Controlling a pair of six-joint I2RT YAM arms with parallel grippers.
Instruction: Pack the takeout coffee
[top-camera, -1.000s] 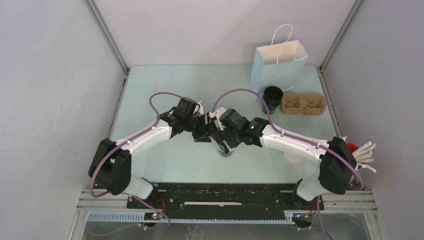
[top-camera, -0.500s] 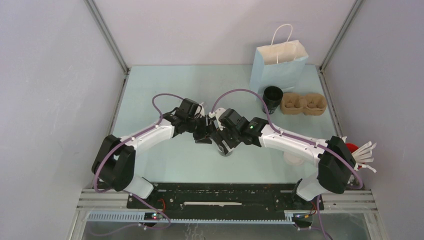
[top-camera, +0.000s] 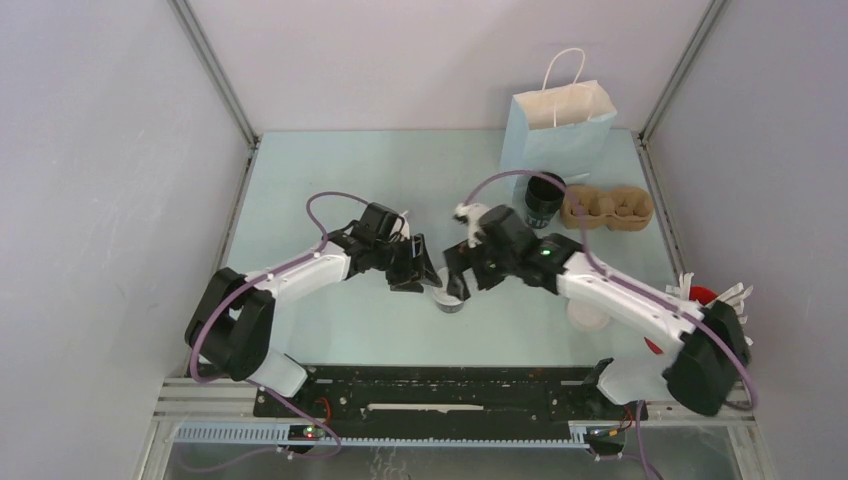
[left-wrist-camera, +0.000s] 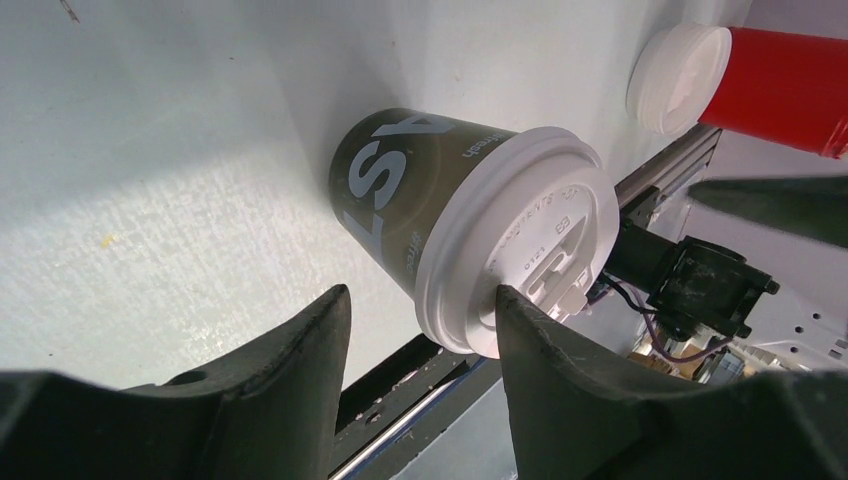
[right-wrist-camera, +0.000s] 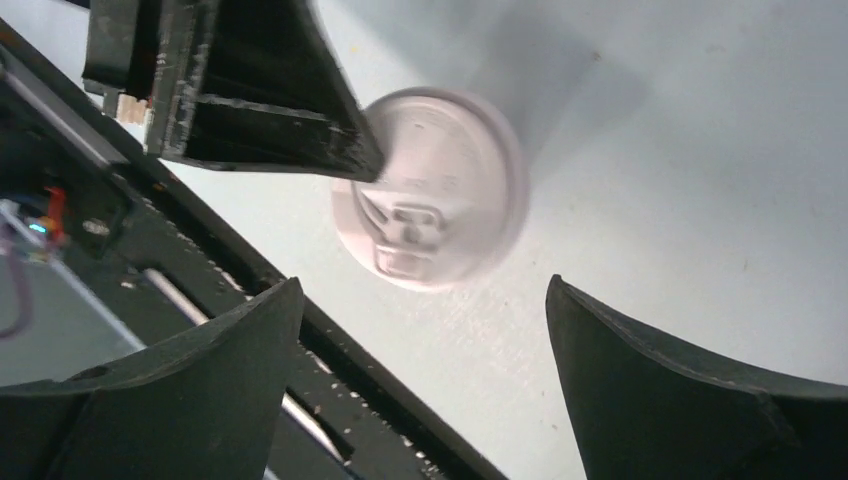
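R gripper (right-wrist-camera: 420, 290) backed off, jaws now spread wide; L gripper (left-wrist-camera: 420, 310) half-spread at lidded coffee cup (left-wrist-camera: 420, 200) – prob ready for cup carrier (top-camera: 607, 207)

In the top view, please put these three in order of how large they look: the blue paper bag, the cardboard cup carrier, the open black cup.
1. blue paper bag, clearly the largest
2. cardboard cup carrier
3. open black cup, the smallest
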